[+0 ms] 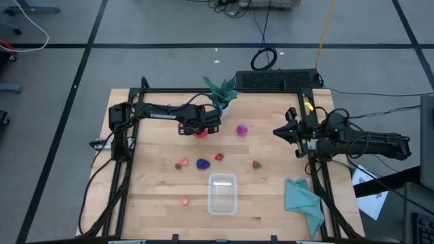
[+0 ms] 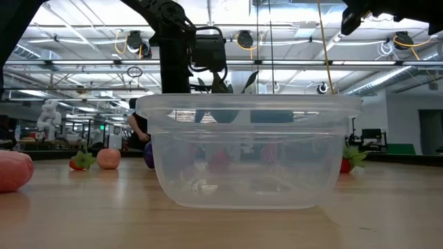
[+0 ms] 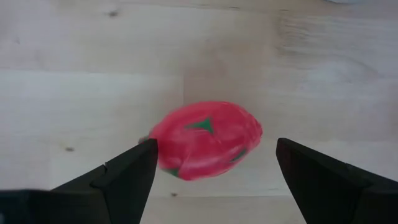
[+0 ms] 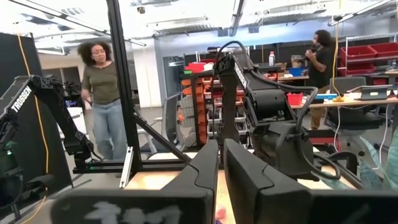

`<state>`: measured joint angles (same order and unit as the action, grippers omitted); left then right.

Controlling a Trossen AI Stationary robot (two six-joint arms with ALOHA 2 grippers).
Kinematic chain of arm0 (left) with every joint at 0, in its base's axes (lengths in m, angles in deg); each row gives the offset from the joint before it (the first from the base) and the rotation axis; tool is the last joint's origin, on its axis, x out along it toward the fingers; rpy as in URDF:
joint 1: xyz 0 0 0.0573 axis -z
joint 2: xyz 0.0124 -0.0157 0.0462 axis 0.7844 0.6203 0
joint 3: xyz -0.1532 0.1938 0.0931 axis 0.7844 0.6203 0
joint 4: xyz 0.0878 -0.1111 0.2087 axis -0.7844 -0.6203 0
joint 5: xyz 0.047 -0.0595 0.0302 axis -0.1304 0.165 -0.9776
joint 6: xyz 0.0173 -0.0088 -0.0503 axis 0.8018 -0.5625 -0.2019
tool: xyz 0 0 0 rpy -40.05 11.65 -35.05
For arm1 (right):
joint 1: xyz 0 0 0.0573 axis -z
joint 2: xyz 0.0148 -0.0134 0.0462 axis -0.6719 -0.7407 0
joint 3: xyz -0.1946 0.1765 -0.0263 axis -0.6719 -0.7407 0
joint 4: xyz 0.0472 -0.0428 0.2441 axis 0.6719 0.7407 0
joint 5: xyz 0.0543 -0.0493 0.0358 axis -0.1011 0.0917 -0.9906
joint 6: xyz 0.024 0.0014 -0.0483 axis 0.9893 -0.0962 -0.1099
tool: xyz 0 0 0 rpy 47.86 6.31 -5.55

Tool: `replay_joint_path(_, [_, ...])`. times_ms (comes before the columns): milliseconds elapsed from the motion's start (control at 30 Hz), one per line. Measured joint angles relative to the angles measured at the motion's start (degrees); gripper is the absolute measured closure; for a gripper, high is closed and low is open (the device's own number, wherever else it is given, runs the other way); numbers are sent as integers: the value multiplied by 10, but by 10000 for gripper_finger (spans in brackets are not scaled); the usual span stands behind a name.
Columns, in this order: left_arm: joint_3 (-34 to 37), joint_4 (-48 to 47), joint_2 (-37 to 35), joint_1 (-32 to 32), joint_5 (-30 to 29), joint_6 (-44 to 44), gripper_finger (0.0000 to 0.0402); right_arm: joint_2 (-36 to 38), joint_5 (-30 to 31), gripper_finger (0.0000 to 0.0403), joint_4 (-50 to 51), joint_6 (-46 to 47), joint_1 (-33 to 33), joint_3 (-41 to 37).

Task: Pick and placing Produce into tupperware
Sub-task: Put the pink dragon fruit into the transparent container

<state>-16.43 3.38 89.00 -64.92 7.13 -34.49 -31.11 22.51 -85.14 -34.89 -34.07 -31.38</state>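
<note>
One empty tupperware (image 1: pixel 222 194) (clear).

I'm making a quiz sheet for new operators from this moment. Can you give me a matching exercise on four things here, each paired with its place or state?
Column one:
1. left end effector
2. right end effector
3. tupperware
4. teal cloth

Column two:
A. empty, near the table's front edge
B. shut, holding nothing, at the table's right side
C. open, straddling the red toy fruit
D. crumpled at the table's front right corner

Right pairs: 1-C, 2-B, 3-A, 4-D
</note>
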Motion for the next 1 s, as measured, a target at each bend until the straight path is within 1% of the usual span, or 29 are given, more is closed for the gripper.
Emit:
replay_joint_path(367, [0, 0, 0, 0, 3, 106, 66, 0, 0, 385, 9, 0, 0, 0])
replay_joint_path(567, [0, -1, 0, 0, 24, 149, 66, 0, 0, 385, 8, 0, 0, 0])
replay_joint_path(667, [0, -1, 0, 0, 25, 147, 66, 0, 0, 385, 8, 0, 0, 0])
replay_joint_path(833, [0, -2, 0, -2, 8, 124, 66, 0, 0, 385, 8, 5, 0, 0])
replay_joint_path(1000, [31, 23, -1, -2, 6, 97, 66, 0, 0, 385, 8, 6, 0, 0])
